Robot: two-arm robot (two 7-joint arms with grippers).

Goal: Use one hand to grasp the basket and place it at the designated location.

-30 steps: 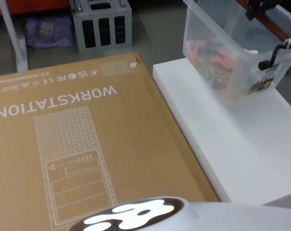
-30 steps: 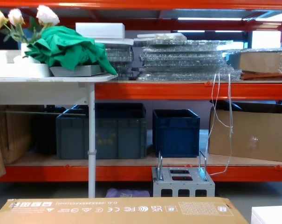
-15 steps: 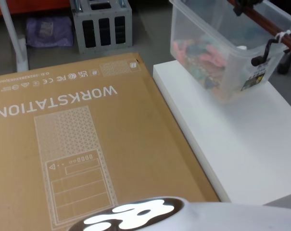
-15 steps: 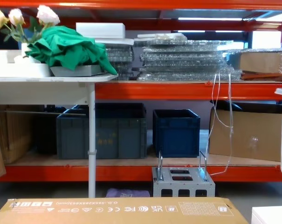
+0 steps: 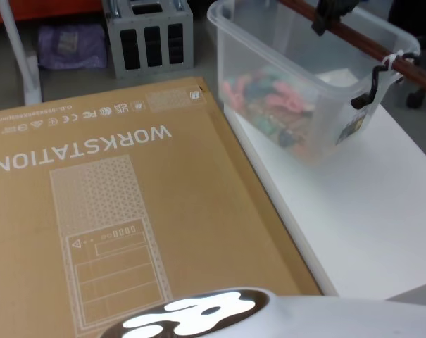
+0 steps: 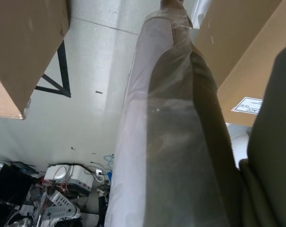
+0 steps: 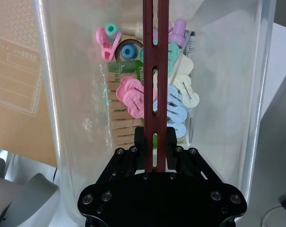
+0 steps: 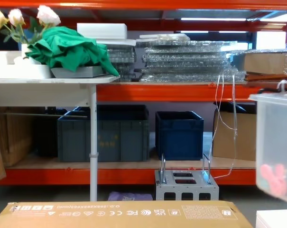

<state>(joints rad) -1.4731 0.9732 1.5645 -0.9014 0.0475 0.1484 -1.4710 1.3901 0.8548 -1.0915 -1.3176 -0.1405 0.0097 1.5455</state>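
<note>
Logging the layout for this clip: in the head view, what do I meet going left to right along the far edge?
purple bag → grey metal rack → basket, held by the right end effector.

The basket (image 5: 258, 63) is a frosted see-through plastic tub with a thick rim, loaded with pastel clips (image 7: 131, 97). It hangs slightly tilted just over the far left corner of the white bench (image 5: 381, 197). The right gripper (image 7: 155, 135) has its fingers clamped on the reddish-brown bar handle (image 5: 364, 41).
</note>
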